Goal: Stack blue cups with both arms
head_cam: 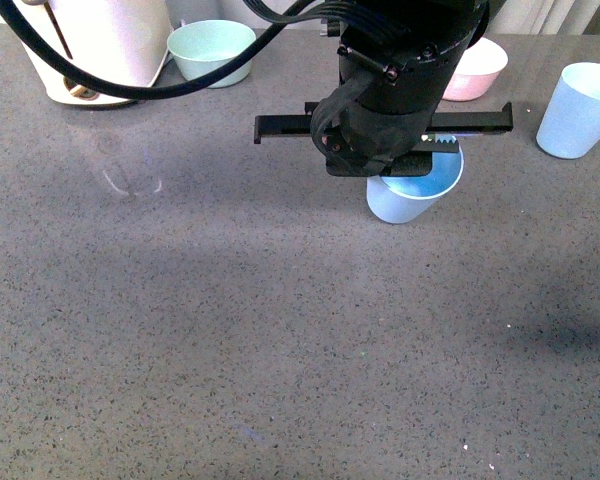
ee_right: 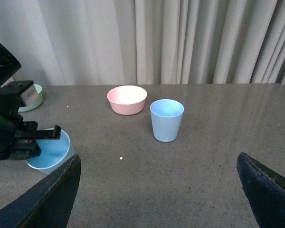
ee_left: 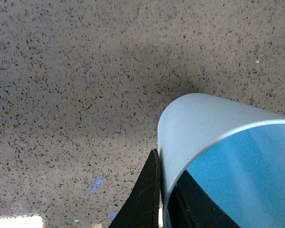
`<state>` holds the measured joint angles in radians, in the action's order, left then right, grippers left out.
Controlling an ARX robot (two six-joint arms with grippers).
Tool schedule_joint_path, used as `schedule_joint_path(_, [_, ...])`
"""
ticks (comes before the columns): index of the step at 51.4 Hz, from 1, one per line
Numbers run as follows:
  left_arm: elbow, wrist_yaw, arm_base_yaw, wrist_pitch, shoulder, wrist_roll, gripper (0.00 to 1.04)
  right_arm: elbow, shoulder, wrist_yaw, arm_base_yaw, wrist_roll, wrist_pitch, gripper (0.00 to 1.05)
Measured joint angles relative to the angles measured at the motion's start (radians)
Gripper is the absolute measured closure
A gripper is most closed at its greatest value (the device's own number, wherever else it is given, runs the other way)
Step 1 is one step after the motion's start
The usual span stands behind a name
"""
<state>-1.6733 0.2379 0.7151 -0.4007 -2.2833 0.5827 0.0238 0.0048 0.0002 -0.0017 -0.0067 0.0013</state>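
Left pincer [ee_left: 164, 175]: closed on the wall of the first cup [ee_left: 204, 128], with one finger [ee_left: 145, 204] outside the rim and the other inside. The cup is tilted off upright over the middle of the counter [head_cam: 230, 350]. Whether its base touches the surface cannot be told.

Right pincer [ee_right: 157, 160]: open wide and empty, held above the counter.

Second cup [ee_right: 167, 119]: upright on the counter on the robot's right, well apart from the first cup. It stands near a pink bowl [ee_right: 127, 99] without touching it.

Handling, as judged:
- Both cups look like thin matte plastic. They should be light and stiff enough for a rim pinch, yet likely to flex under excess force.
- The smooth tapered wall may slide out of a side grip. Take hold near the rim, where the cup is widest, or pinch the wall inside and outside.
- An empty standing cup tips easily, so approach it squarely.
- For nesting, bring the first cup upright and line up both axes before lowering.
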Motion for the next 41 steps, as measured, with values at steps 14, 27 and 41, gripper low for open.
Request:
schedule_joint_path(14, [-0.023,0.006,0.0,-0.005,-0.008,0.01,0.94,0.0,0.0,0.0,0.0,0.0,0.0,0.09])
schedule_joint_path(27, [-0.039,0.002,0.0,-0.004,-0.01,0.01,0.51,0.0,0.0,0.0,0.0,0.0,0.0,0.09])
schedule_joint_path(41, [-0.013,0.025,0.0,0.033,0.021,0.001,0.07,0.0,0.0,0.0,0.0,0.0,0.0,0.09])
